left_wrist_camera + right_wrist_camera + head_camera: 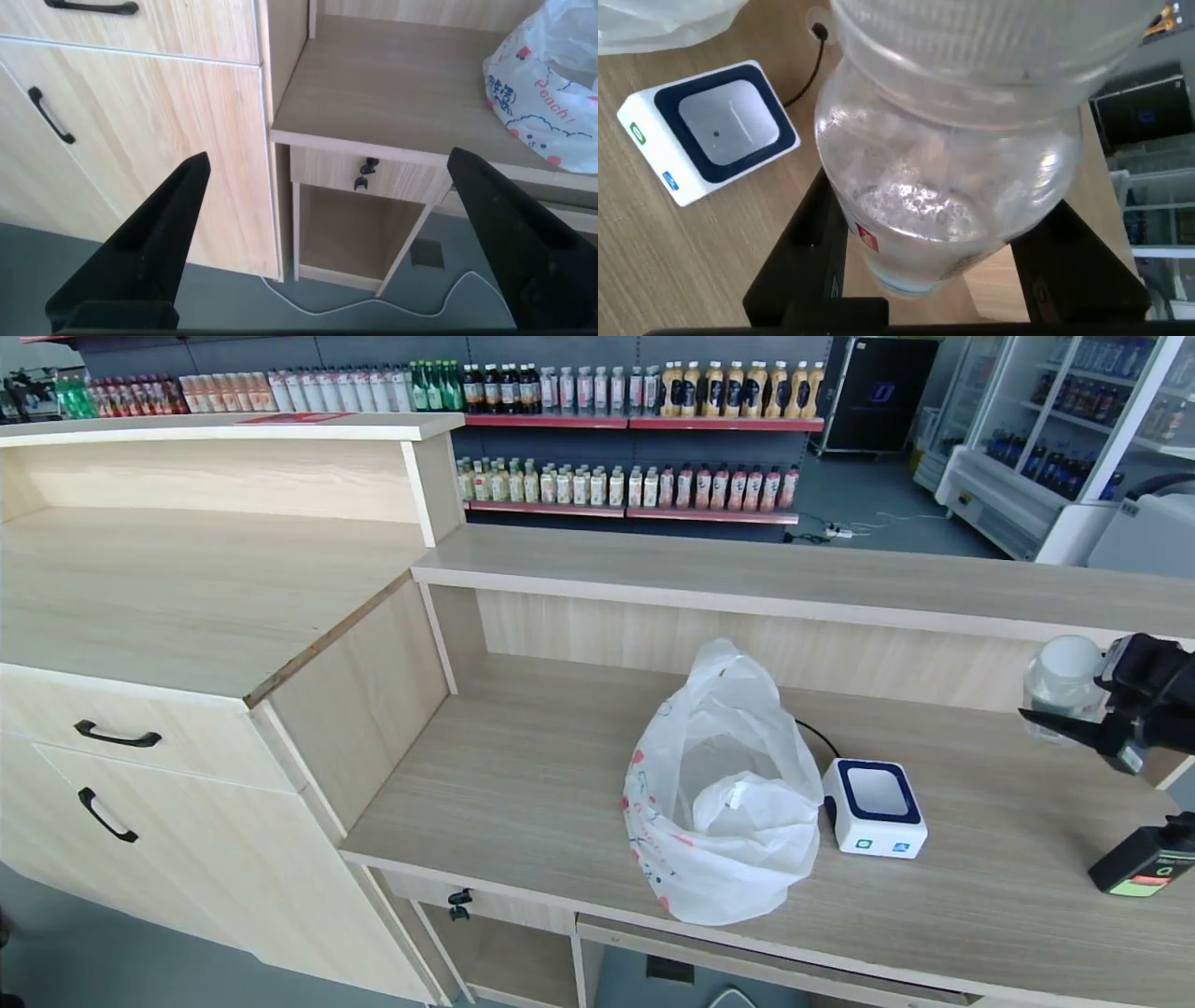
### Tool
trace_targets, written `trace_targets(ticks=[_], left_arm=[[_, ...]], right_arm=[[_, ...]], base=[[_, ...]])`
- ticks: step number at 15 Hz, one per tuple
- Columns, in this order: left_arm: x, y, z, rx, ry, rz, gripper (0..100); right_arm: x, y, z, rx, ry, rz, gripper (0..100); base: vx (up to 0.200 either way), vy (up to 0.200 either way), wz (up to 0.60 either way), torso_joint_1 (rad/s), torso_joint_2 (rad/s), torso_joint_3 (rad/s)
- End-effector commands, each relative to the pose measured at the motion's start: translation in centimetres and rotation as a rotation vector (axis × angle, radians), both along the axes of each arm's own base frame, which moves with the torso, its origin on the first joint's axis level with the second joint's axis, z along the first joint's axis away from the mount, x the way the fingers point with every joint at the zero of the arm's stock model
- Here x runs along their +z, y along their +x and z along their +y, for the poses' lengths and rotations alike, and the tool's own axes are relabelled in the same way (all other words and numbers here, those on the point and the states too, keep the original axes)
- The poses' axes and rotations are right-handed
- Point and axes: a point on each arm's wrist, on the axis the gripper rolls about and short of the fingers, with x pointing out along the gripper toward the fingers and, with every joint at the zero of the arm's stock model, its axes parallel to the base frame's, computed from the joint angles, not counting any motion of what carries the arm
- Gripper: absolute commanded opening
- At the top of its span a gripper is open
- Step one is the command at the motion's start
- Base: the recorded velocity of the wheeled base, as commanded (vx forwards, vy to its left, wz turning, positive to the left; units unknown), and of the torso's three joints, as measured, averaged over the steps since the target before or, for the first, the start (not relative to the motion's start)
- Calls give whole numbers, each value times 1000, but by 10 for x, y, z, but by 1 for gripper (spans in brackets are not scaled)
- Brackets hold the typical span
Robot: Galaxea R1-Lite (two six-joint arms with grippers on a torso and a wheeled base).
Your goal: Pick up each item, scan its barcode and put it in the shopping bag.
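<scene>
The light wood-grain counter (523, 775) stands in a shop, with bottle shelves (635, 425) and glass-door coolers (1046, 439) behind it. A crinkled translucent white shopping bag (719, 803) stands open, just beside a square white scanner (878, 807) with a dark blue frame. The right gripper (943, 233) pinches a clear ribbed jar (952, 187) with a white cap, held to the right of the scanner. A black bottle (1144, 863) lies near the counter's right edge. The left gripper (327, 252) is spread wide and holds nothing, in front of the cabinet.

Head camera overlooks the shopping bag (724, 793); left wrist shares it.
</scene>
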Motion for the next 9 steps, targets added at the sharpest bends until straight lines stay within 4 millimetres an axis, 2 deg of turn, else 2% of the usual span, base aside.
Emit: trace_targets(ticks=[1, 3, 5, 9], left_arm=[[0, 0, 0, 0, 0, 1, 100], [0, 0, 0, 0, 0, 1, 100], [0, 0, 0, 0, 0, 1, 100], [0, 0, 0, 0, 0, 1, 100]], right_arm=[[-27, 14, -5, 21, 19, 69, 0], [-33, 20, -8, 27, -4, 49, 0], [-35, 30, 0, 78, -10, 23, 0], [-37, 35, 17, 154, -21, 12, 0]], base=[[0, 0, 0, 0, 0, 0], [0, 0, 0, 0, 0, 0], [0, 0, 0, 0, 0, 0], [0, 0, 0, 0, 0, 0]])
